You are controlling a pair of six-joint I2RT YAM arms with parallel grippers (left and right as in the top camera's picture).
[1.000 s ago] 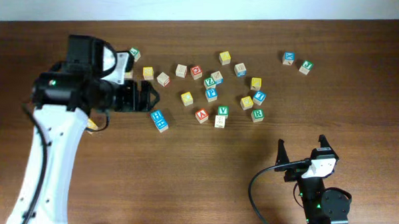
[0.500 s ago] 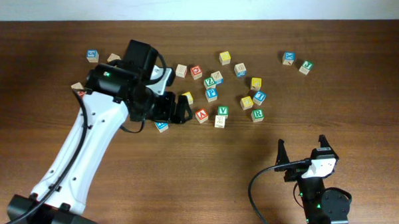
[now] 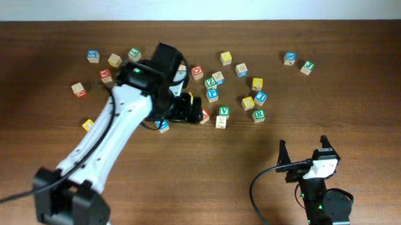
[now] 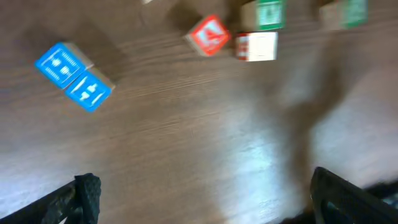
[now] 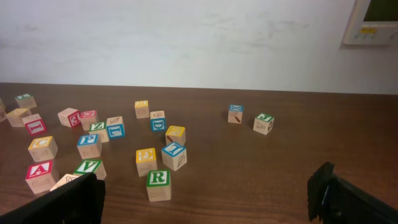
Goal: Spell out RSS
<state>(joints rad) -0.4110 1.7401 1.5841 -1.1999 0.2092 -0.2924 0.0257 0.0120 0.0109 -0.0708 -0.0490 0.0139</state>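
Your left jaws are spread wide with nothing between them. In the left wrist view their dark fingertips (image 4: pixel 84 194) sit at the lower corners over bare tabletop (image 4: pixel 205 143). Ahead of them lie a red A block (image 4: pixel 208 35) with a white block (image 4: pixel 256 46) just beside it, and off to one side two blue blocks (image 4: pixel 73 76) touching each other.

From overhead, the left jaws hover well to the left of the green R block (image 3: pixel 258 115). The red A block, the white block and a green V block (image 3: pixel 223 111) lie between the jaws and the R.

Your right jaws are also spread wide and hold nothing, with their tips (image 5: pixel 68 199) at the bottom corners of the right wrist view. There the green R block stands upright on the tabletop at the near edge of the scattered blocks, between the two tips but well ahead of them. Overhead, the right jaws sit toward the front edge, to the right of the R and well apart from it.

Most other letters are too small for you to read, so you cannot tell which blocks carry an S.
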